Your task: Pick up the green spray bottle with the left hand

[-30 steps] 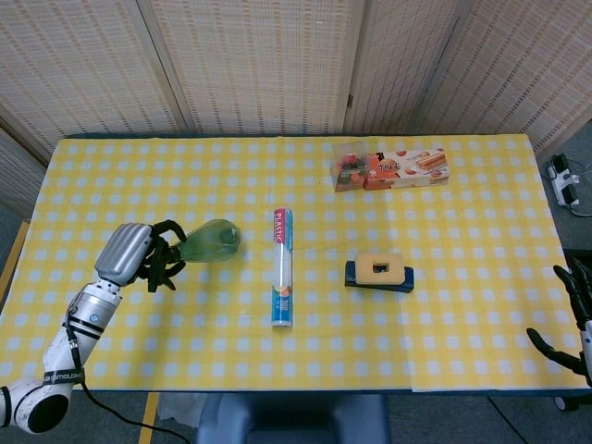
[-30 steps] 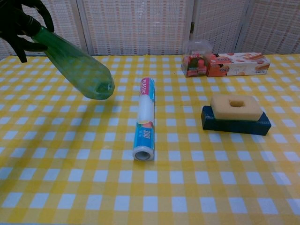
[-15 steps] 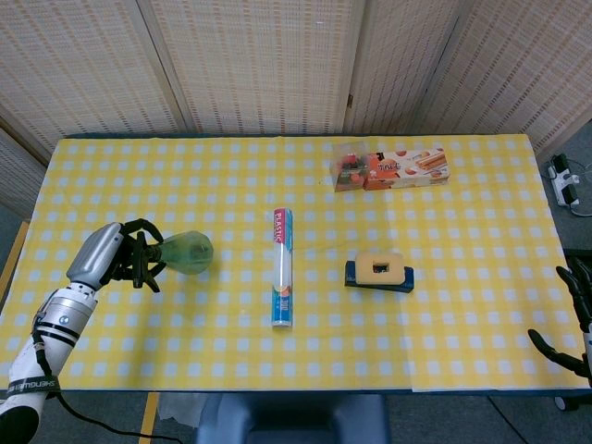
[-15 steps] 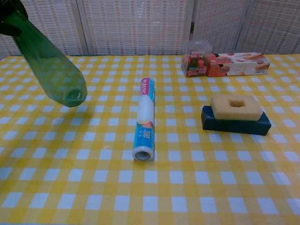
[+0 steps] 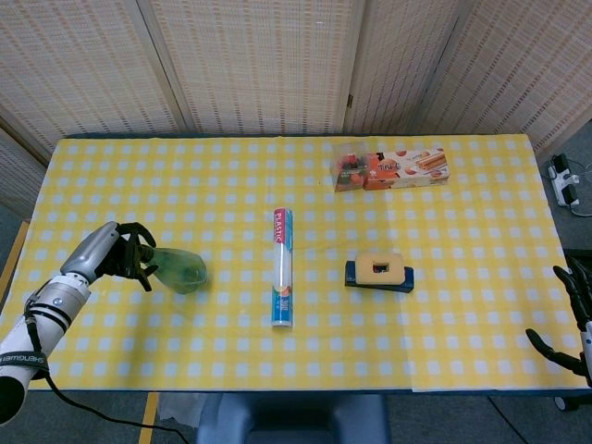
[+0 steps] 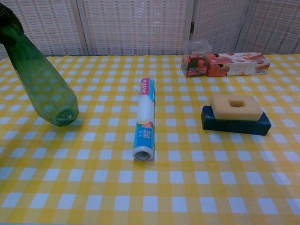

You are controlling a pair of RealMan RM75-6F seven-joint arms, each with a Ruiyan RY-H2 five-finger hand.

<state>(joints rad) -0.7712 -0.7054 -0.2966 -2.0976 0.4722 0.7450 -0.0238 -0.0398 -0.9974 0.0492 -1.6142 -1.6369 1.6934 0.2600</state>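
The green spray bottle (image 5: 179,269) is held above the yellow checked table (image 5: 444,222) at the left, tilted with its base pointing down and toward the middle. My left hand (image 5: 118,257) grips its top end, fingers wrapped around the neck. In the chest view the green spray bottle (image 6: 42,84) fills the upper left, its base just above the cloth; the hand itself is cut off by the frame's corner. My right hand (image 5: 572,324) hangs off the table's right edge, fingers spread, holding nothing.
A roll of plastic wrap (image 5: 282,266) lies lengthwise at the table's middle. A yellow sponge on a blue block (image 5: 380,271) sits right of it. A snack box with a clear packet (image 5: 392,168) lies at the back.
My left hand has carried the bottle leftward and toward the front edge, and the bottle has swung steeper, its base dropping close to the cloth. The right hand has barely moved.
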